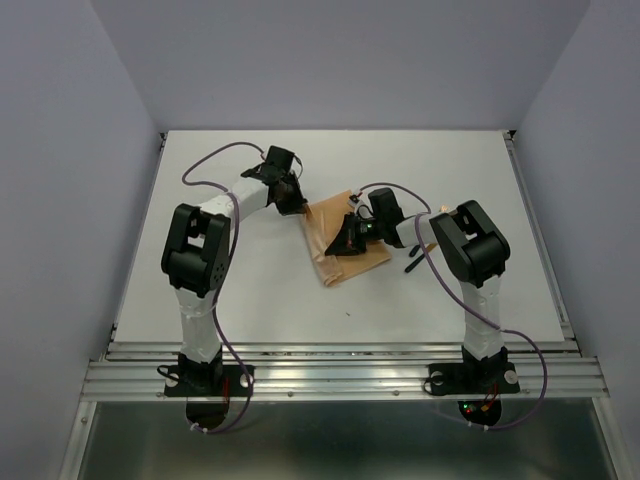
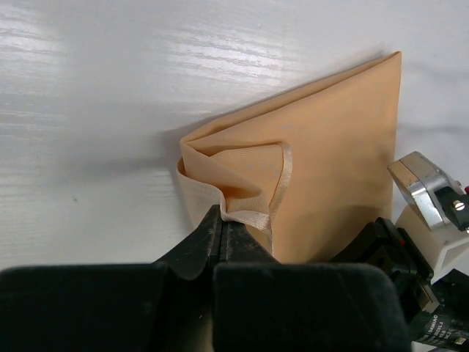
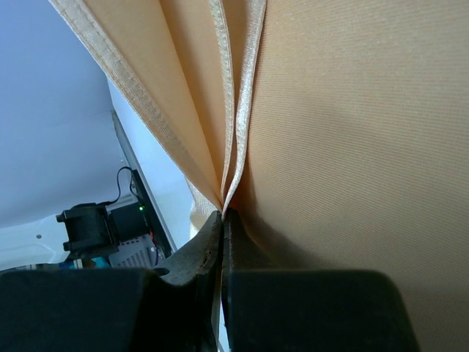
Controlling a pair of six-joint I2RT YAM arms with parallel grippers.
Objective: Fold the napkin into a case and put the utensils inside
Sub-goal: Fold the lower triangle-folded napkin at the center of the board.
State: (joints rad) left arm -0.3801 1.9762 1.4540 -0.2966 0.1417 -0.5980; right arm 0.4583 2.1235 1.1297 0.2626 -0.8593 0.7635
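From above, the napkin (image 1: 345, 265) lies folded into a rumpled, slanted shape near the middle of the worktop (image 1: 450, 170), well away from every edge. The left arm (image 1: 205, 240) reaches across to the cloth's far left corner, and the left claw (image 1: 300, 208) sits right at that corner. The right claw (image 1: 340, 245) is over the middle of the cloth and hides part of it. Just beside the napkin, towards the right edge, a slim dark utensil (image 1: 412, 265) lies on the worktop next to the right arm (image 1: 470, 250). It is too small here to tell which utensil it is.

In the left wrist view, the left claw (image 2: 222, 224) is pinched closed on a corner of the napkin (image 2: 337, 139). The shiny hem (image 2: 282, 183) curls up out of the grip. Behind it the cloth spreads out as a flat folded wedge on the worktop (image 2: 110, 95), with layers bunched just above the fingertips. Part of the right arm (image 2: 429, 198) shows at the lower right, touching or just over the cloth's edge.

In the right wrist view, the right claw (image 3: 222, 220) is also closed, gripping the napkin (image 3: 359, 147) where several hemmed edges (image 3: 238, 110) meet. The cloth rises steeply from the grip and fills most of the picture, its layers fanning apart to the left. A dark block of robot hardware with a cable (image 3: 91, 229) shows low on the left.
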